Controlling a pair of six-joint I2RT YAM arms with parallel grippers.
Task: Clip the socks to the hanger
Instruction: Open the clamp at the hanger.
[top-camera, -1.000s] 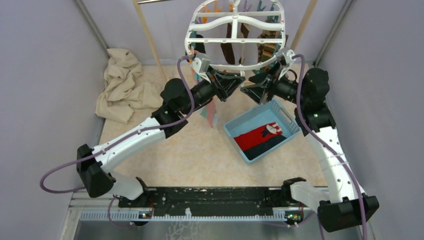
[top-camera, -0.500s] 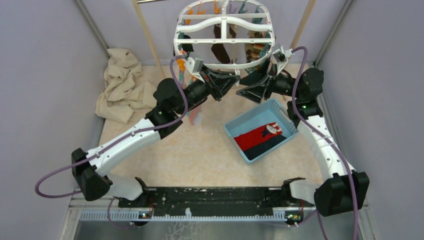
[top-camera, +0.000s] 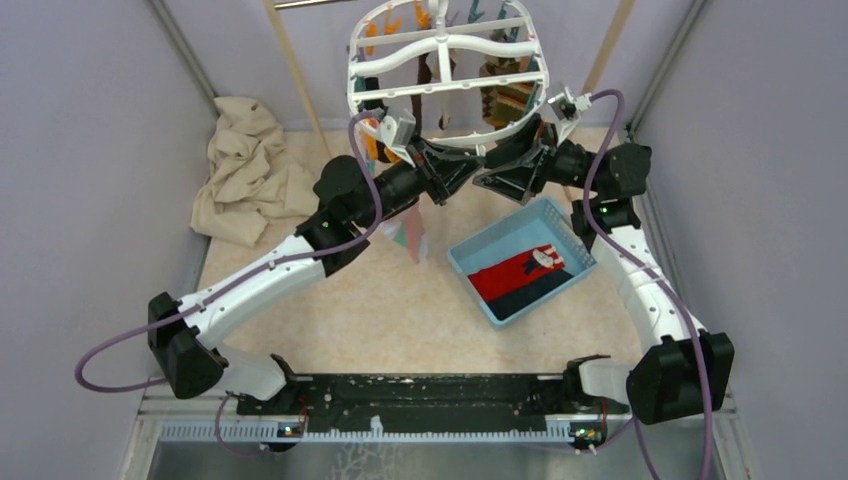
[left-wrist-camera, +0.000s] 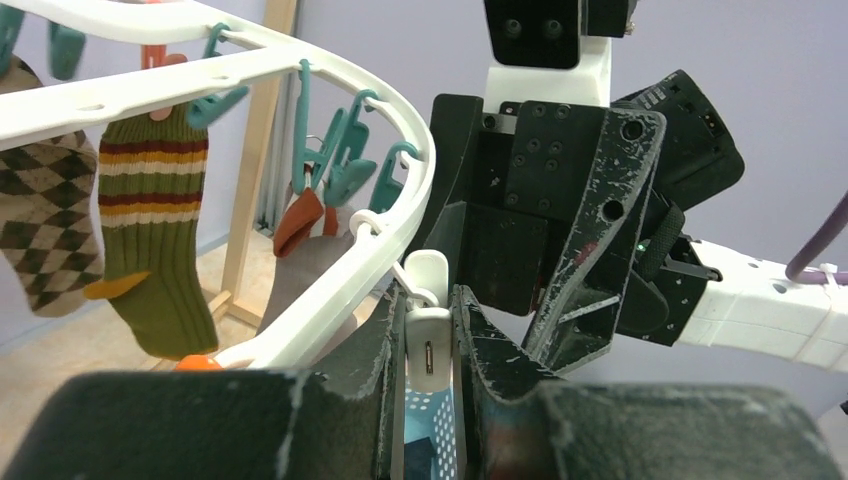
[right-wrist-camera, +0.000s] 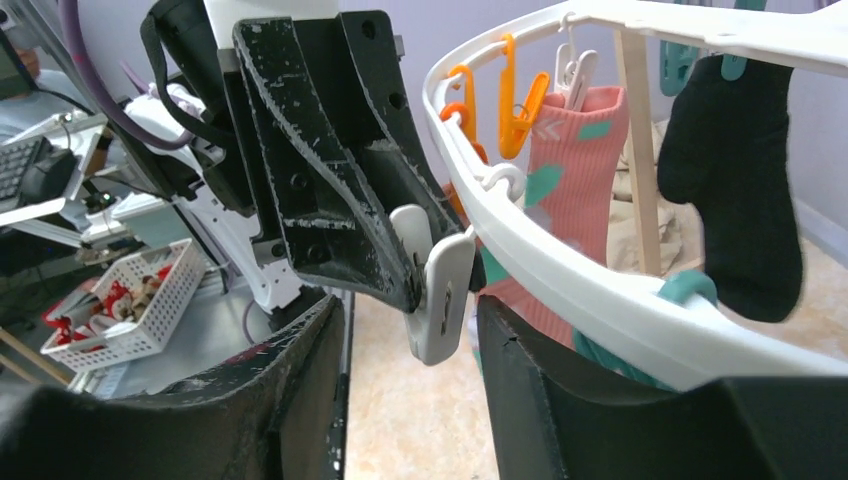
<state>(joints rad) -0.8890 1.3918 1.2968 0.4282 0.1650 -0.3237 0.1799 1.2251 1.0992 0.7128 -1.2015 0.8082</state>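
Note:
The white oval hanger (top-camera: 356, 92) hangs at the back with orange and teal pegs on its rim. My left gripper (top-camera: 468, 168) reaches its near rim and is shut on a white peg (left-wrist-camera: 430, 345) dangling there. My right gripper (top-camera: 484, 176) faces it tip to tip, open, with the same white peg (right-wrist-camera: 441, 297) between its fingers (right-wrist-camera: 520, 370) but not touching them. The red sock (top-camera: 503, 273) and the navy sock (top-camera: 532, 291) lie flat in the blue basket (top-camera: 577, 233) below the right arm.
Brown argyle (left-wrist-camera: 45, 235), green striped (left-wrist-camera: 150, 250), pink-teal (right-wrist-camera: 575, 150) and black (right-wrist-camera: 735, 190) socks hang from the frame. Wooden rack poles (top-camera: 296, 75) stand behind. A beige cloth heap (top-camera: 245, 175) lies at the back left. A small red-white figure is on the red sock in the basket.
The hanger has swung left. Both arms followed it, the right arm stretching further left, and the two grippers stay tip to tip at the rim.

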